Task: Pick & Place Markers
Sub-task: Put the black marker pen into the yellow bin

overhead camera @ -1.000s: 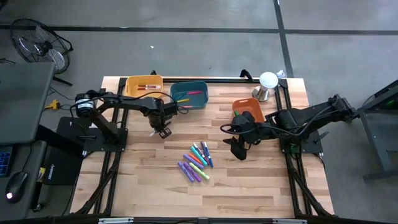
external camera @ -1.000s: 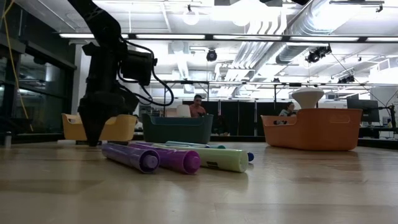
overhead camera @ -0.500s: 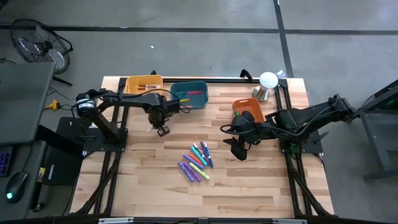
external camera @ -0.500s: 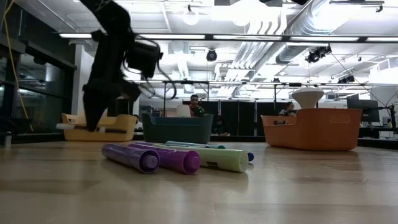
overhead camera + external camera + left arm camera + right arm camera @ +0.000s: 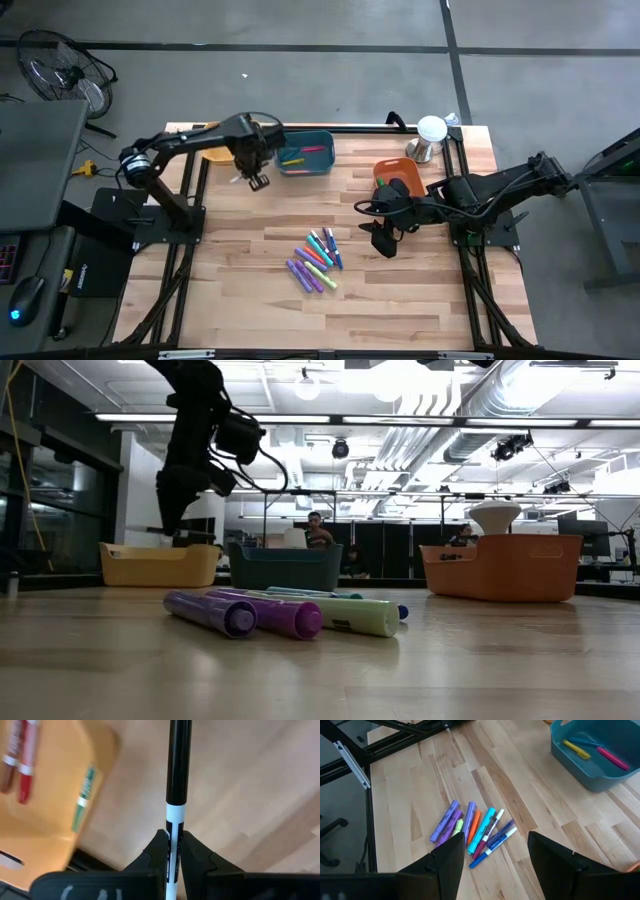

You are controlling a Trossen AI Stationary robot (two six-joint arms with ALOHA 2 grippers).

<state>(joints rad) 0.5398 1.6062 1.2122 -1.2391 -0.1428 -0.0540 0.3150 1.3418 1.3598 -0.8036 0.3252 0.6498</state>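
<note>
1. The left gripper (image 5: 173,851) is clamped on a black-and-white marker (image 5: 178,780), which sticks straight out past its fingers. In the high view it hangs near the gap between the yellow bin (image 5: 213,155) and the teal bin (image 5: 305,152), at the back left of the table (image 5: 400,300).
2. The step in hand looks like the drop into a bin. The yellow bin (image 5: 45,795) shows in the left wrist view, already holding red and green markers.
3. To do it well, the arm should carry the whole marker past the bin's rim before the jaws part, since the long body could catch the wall and tip out.
4. The right gripper (image 5: 492,852) waits with fingers half open and empty, near the orange bin (image 5: 398,175).
5. The remaining markers (image 5: 315,262) lie in a cluster mid-table.
</note>
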